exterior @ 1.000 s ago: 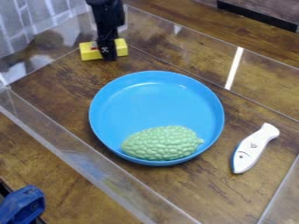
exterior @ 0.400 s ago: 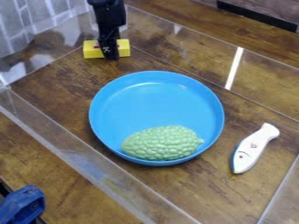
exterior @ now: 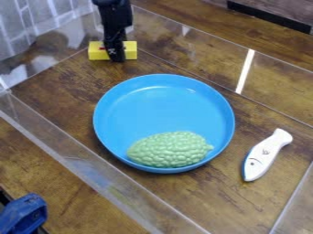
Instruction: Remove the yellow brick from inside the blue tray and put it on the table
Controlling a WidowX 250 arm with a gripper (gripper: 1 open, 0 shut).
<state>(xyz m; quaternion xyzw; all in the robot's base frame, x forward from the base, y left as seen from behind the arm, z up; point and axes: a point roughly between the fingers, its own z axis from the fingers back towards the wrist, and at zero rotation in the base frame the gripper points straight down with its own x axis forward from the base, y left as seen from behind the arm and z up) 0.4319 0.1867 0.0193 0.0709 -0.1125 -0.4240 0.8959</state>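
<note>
The yellow brick [exterior: 98,51] lies on the table [exterior: 49,101] at the far left, outside the blue tray [exterior: 166,99] and a short way beyond its rim. My black gripper [exterior: 113,53] comes straight down onto the brick's middle, and its fingers [exterior: 113,46] hide that part. Yellow shows on both sides of the fingers. How wide the jaws stand, and whether they press on the brick, is hidden at this size. The tray is round, shallow and bright blue, and sits at the centre.
A bumpy green lump [exterior: 170,150] rests in the near part of the tray. A white toy fish [exterior: 264,155] lies on the table to the right. Clear acrylic walls [exterior: 91,151] run along the table's edges. Something blue [exterior: 18,215] sits outside the near-left wall.
The gripper and the yellow brick have shifted very slightly to the right and away. The tray, green lump and white object have not moved.
</note>
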